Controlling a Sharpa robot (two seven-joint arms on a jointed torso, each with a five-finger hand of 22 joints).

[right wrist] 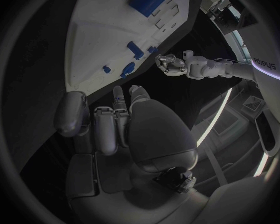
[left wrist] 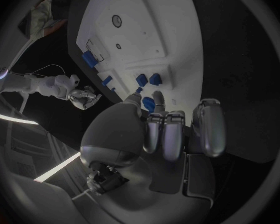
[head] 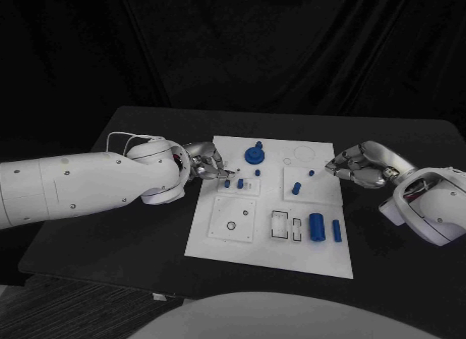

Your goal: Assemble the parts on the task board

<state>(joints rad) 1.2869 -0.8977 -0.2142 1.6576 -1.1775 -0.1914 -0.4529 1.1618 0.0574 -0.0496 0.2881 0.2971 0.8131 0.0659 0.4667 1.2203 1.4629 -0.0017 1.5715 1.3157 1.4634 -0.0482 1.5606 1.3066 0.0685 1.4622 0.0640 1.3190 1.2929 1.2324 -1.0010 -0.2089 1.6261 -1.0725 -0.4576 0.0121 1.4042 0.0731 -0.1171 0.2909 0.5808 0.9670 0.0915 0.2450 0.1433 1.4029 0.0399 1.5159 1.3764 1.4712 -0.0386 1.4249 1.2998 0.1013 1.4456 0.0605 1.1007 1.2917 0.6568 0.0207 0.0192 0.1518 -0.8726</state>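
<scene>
The white task board (head: 218, 247) lies mid-table. On it a blue knob (head: 255, 154) stands at the far end, two blue pegs (head: 233, 183) stand side by side, and a blue cylinder (head: 316, 226) lies near the right edge. My left hand (head: 205, 164) hovers at the board's left edge, just beyond the two pegs (left wrist: 147, 78). Its thumb and one finger hold nothing, and the other fingers are curled in. At the board's right edge (right wrist: 90, 40) my right hand (head: 360, 164) hangs with fingers (right wrist: 105, 122) curled in and nothing in it.
More small blue pegs (head: 296, 188) stand mid-board, and a slim blue cylinder (head: 337, 230) lies beside the big one. A square plate with a round hole (head: 231, 226) and rectangular slots (head: 288, 226) occupy the near half. The black table (head: 101, 240) surrounds the board.
</scene>
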